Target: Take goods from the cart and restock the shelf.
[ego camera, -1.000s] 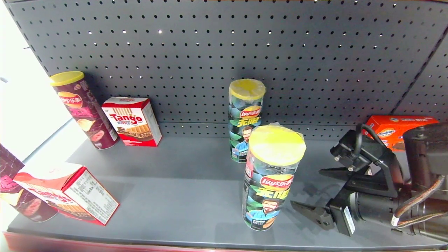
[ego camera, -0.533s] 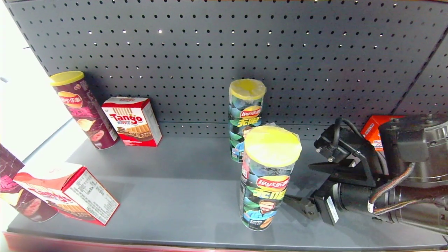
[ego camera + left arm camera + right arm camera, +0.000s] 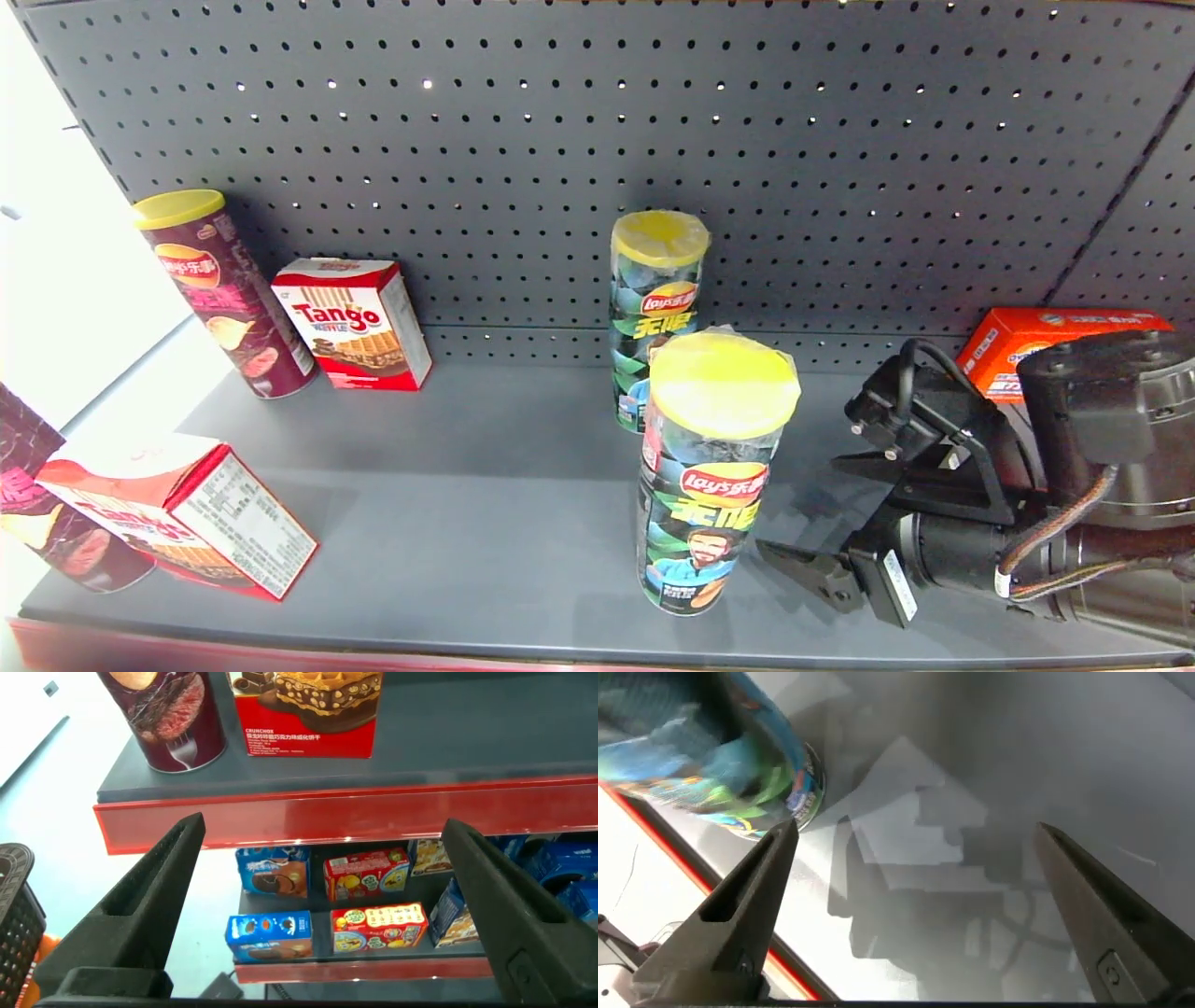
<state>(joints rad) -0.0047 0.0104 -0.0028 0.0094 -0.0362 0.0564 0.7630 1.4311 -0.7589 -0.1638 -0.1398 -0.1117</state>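
Two green-and-blue chips cans with yellow lids stand upright on the grey shelf (image 3: 467,504). The front can (image 3: 709,485) is near the shelf's front edge and the back can (image 3: 655,317) is by the pegboard. My right gripper (image 3: 798,504) is open just right of the front can, low over the shelf, its nearer fingertip close to the can's lower side. In the right wrist view the front can (image 3: 710,756) lies off to one side of the open right gripper (image 3: 915,828), not between the fingers. My left gripper (image 3: 322,823) is open and holds nothing, in front of the shelf's red front edge (image 3: 374,812).
A dark red chips can (image 3: 224,294) and a wafer box (image 3: 353,322) stand at the back left. Another wafer box (image 3: 177,518) and a dark can (image 3: 47,532) are at the front left. An orange box (image 3: 1046,350) sits at the back right. Lower shelves (image 3: 364,905) hold biscuit boxes.
My right gripper moved left toward the front can, then drew back slightly to the right. The front can has shifted a little to the left.
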